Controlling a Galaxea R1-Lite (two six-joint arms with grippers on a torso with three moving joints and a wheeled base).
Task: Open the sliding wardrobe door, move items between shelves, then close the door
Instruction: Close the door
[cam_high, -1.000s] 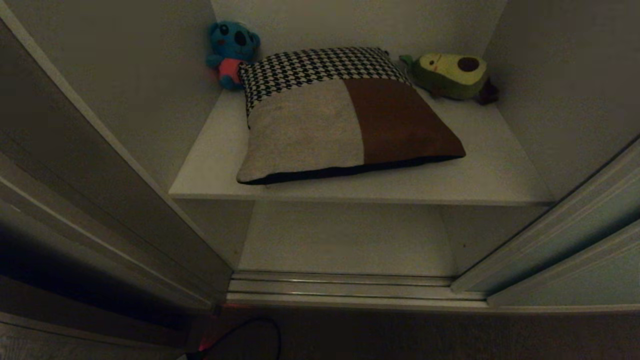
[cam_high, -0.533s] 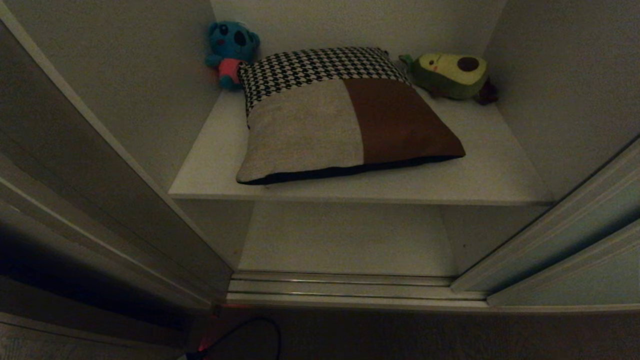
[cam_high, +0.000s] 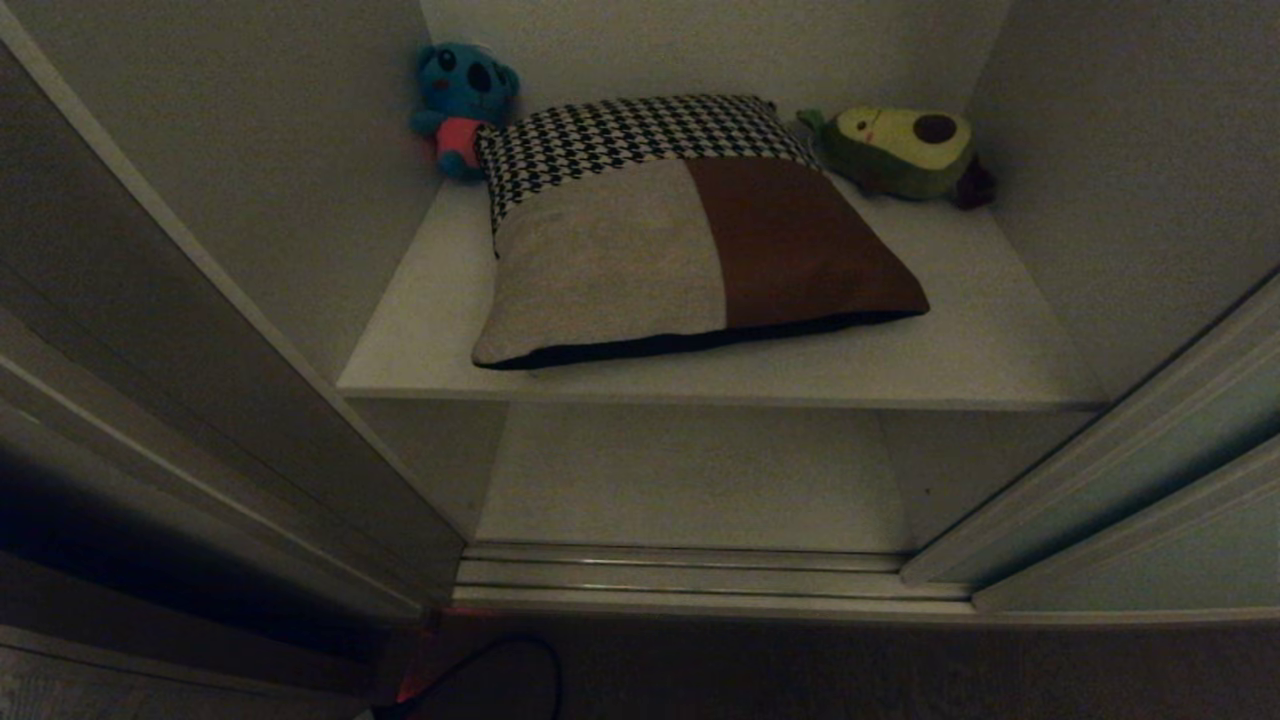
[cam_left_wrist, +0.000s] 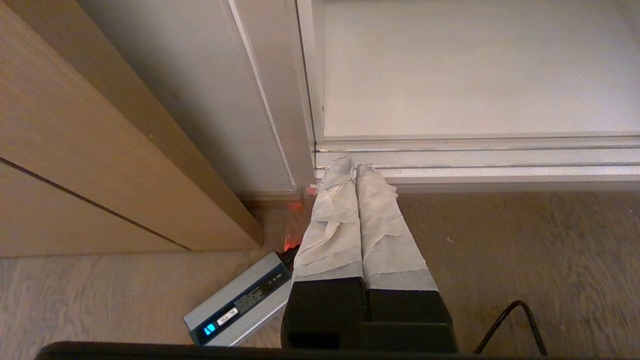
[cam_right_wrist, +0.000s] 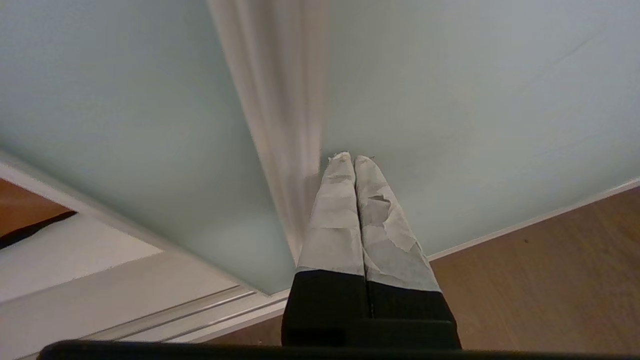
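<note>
The wardrobe stands open. On the upper shelf (cam_high: 985, 340) lies a cream cushion (cam_high: 610, 260) with a brown band. A houndstooth band (cam_high: 630, 135) shows at its far edge, and a black edge shows under its front. The lower shelf (cam_high: 690, 480) is bare. The sliding wardrobe door (cam_high: 1180, 500) is pushed to the right. Neither arm is in the head view. My right gripper (cam_right_wrist: 354, 159) is shut and empty, its tips close to the door (cam_right_wrist: 450, 100) beside the pale frame strip (cam_right_wrist: 280, 125). My left gripper (cam_left_wrist: 356, 165) is shut and empty, low over the floor track (cam_left_wrist: 500, 160).
A blue plush (cam_high: 462, 100) and an avocado plush (cam_high: 905, 150) sit in the upper shelf's back corners. Another pale panel (cam_high: 150, 400) bounds the opening on the left. A grey power brick (cam_left_wrist: 240, 305) and a black cable (cam_left_wrist: 515, 320) lie on the wood floor.
</note>
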